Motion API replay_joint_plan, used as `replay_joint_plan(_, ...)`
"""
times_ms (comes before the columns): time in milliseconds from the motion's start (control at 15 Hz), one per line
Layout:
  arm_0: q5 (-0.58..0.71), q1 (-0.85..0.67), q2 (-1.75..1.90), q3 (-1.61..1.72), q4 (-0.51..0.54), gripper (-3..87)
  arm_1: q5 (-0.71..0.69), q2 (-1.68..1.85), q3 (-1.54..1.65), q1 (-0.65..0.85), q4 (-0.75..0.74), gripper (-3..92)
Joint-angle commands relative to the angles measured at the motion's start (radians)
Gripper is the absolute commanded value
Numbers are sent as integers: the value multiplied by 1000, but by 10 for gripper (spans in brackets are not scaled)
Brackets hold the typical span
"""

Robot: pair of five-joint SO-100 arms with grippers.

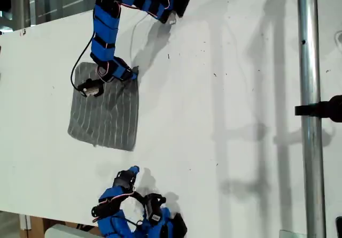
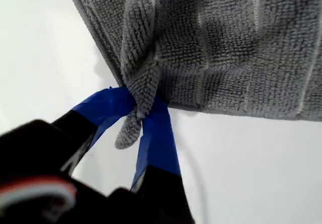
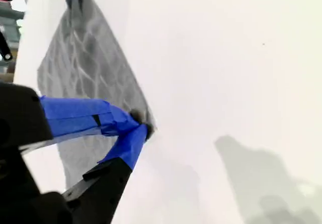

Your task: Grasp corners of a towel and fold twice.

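My first gripper point(image 2: 140, 114) pinches one corner of the grey, pale-striped towel point(image 1: 107, 112); my second gripper point(image 3: 135, 128), empty and nearly closed, sits short of it; no fold made.

My first gripper point(image 2: 140, 108) is clamped: its two blue-taped fingers point(image 2: 156, 133) meet at the tips and pinch a corner point(image 2: 130, 129) of the towel point(image 2: 226, 53), whose tip pokes back between the fingers towards the wrist. That arm point(image 1: 104, 32) reaches out bent at the elbow, with the forearm dropping steeply to the wrist and the gripper turned sideways from it.

My second gripper point(image 3: 142, 129) has its blue-taped tips pressed together with nothing between them. Its arm point(image 1: 125, 208) is folded up tight, and the gripper points away from the base.
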Motion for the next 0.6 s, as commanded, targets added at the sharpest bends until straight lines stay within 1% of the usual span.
replay_joint_plan(0, 152, -97, -219, -259, 17, -26, 12, 28, 6, -9, -18, -2)
replay_joint_plan(67, 219, -114, -296, -336, 21, 76, 14, 29, 8, -9, -21, -2)
replay_joint_plan(133, 261, -121, -354, -391, 18, 303, 15, 31, 14, -9, -25, -2)
replay_joint_plan(200, 339, -130, -434, -485, 49, 341, 17, 35, 18, -9, -28, -2)
replay_joint_plan(267, 379, -146, -528, -601, 106, 366, 17, 38, 25, -8, -32, -2)
replay_joint_plan(400, 434, -158, -676, -746, 153, 389, 17, 46, 32, -6, -37, -2)
replay_joint_plan(533, 442, -172, -781, -785, 135, 380, 17, 55, 43, -6, -43, -2)
